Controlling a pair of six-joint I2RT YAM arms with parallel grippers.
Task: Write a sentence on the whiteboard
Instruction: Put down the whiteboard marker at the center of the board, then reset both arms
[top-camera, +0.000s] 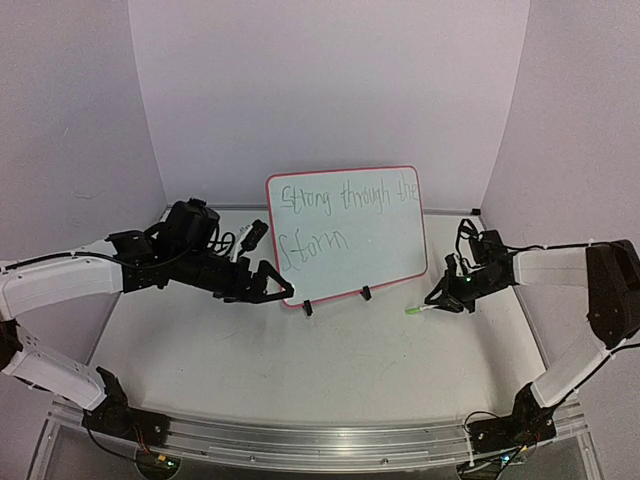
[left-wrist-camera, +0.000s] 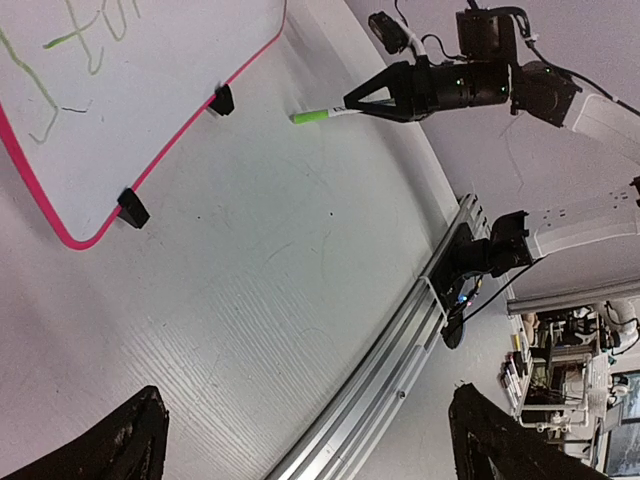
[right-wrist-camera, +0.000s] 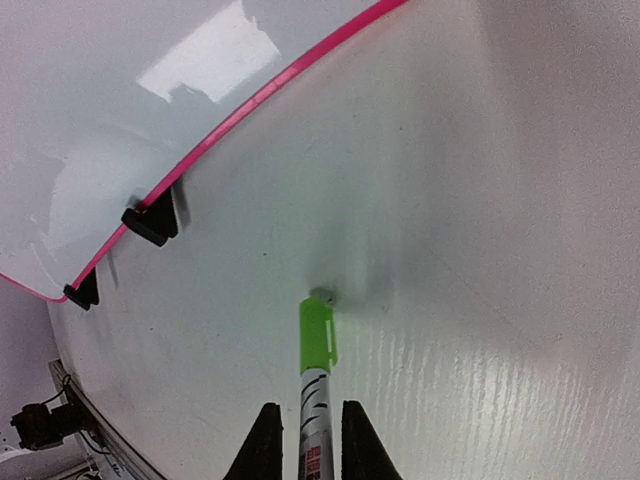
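Note:
The whiteboard (top-camera: 350, 235) stands upright at the back of the table on two black clip feet (top-camera: 308, 308), pink frame around it, with "Strong through the storm" written in green. My left gripper (top-camera: 280, 292) is open by the board's lower left corner; in the left wrist view its fingers (left-wrist-camera: 305, 400) stand wide apart over bare table. My right gripper (top-camera: 435, 298) is to the right of the board. A green-capped marker (right-wrist-camera: 318, 345) is held between its fingers (right-wrist-camera: 305, 410), cap end touching the table. The board (right-wrist-camera: 100, 100) is behind the marker.
White walls enclose the table on three sides. An aluminium rail (top-camera: 300, 440) runs along the near edge with both arm bases on it. The left wrist view shows the right arm (left-wrist-camera: 470, 85) and the marker (left-wrist-camera: 320, 115) across the table.

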